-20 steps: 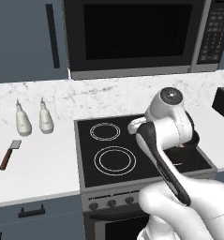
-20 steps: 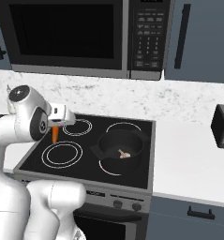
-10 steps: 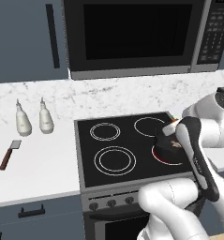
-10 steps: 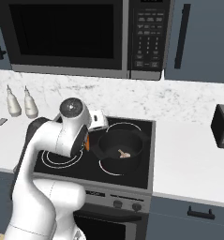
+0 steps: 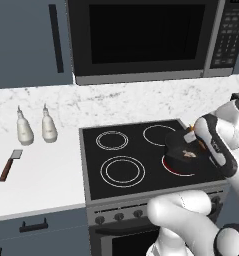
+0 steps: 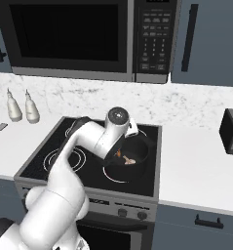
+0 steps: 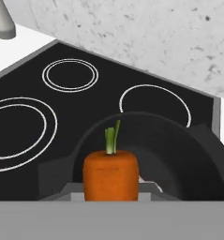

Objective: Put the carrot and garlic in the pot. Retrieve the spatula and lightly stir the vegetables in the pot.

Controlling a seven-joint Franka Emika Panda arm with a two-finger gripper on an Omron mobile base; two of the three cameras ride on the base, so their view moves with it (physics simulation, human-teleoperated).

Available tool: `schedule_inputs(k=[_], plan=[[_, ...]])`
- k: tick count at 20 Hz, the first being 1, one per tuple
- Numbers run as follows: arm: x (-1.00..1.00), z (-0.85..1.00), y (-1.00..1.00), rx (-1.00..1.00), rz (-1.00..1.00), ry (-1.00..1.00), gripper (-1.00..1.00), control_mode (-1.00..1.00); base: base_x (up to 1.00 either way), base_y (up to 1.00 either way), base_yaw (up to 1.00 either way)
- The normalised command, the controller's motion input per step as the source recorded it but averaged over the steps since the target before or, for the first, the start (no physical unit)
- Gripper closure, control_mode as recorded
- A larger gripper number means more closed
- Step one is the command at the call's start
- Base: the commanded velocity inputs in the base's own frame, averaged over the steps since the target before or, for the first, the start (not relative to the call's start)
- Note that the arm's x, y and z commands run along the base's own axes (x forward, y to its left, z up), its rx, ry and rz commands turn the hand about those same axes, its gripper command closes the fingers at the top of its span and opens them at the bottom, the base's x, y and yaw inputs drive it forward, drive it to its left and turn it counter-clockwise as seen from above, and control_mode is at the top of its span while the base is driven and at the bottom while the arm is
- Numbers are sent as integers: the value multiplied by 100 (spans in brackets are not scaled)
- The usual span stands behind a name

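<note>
A plain white counter (image 5: 51, 170) runs either side of a black stove top (image 5: 136, 155) with four rings. On the stove's front right ring sits the black pot (image 6: 132, 158). Left of the stove, two white bottles (image 5: 35, 127) stand side by side near the wall, and the spatula (image 5: 10, 164) lies flat nearer the front edge. Right of the stove, a black toaster (image 6: 231, 131) stands on the counter.

My two base cameras look forward and down at the stove (image 5: 136, 160) (image 6: 54, 161) from behind, left and right, sharing it; my hand camera sits close above its rings.
</note>
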Motion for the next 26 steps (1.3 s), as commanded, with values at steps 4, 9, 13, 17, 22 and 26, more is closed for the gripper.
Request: schedule_inputs(k=[4,9,13,17,22,26], plan=[[69,-76,0,0,0,9,100,-100,0,0,0],[48,-45,0,4,0,1,100,-100,0,0,0],[20,-12,-2,10,0,0,100,-100,0,0,0],[1,-30,-2,11,1,0,100,-100,0,0,0],[1,-20,0,8,0,0,100,-100,0,0,0],[6,0,0,2,0,0,-100,-100,0,0,0]])
